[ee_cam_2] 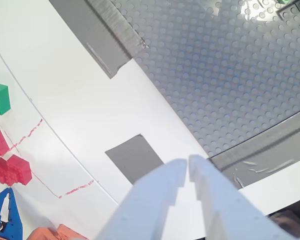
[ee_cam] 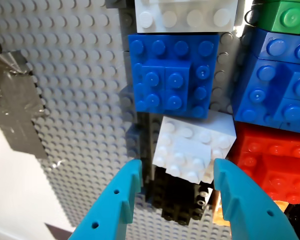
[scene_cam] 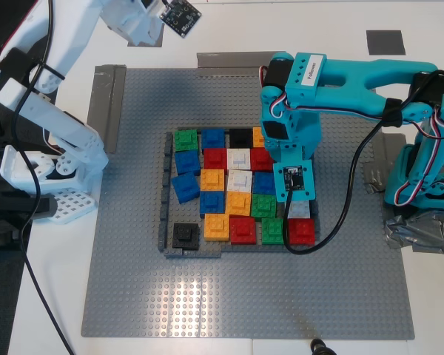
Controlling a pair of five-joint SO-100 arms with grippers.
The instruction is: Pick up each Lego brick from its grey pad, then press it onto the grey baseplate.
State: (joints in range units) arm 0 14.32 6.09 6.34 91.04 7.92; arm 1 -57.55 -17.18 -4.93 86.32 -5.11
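White plastic is what sits at my first gripper (ee_cam: 175, 200): a white brick (ee_cam: 194, 149) tilted between the spread teal jaws, and you can't tell from the first wrist view whether the fingers touch it. It lies next to a black brick (ee_cam: 180, 200), with a blue brick (ee_cam: 172, 75) just beyond it and a red brick (ee_cam: 275, 160) beside it. You'll find these among the Lego bricks (scene_cam: 237, 194) packed inside a thin dark-grey frame (scene_cam: 165, 194) at the middle of the grey baseplate (scene_cam: 133, 296), which covers most of the bench. Strips of grey tape (scene_cam: 107, 103) hold the baseplate's edges down. My second gripper (ee_cam_2: 187, 172) hangs over the white bench near a baseplate corner, its white jaws nearly together and holding nothing, above a dark grey patch (ee_cam_2: 135, 157).
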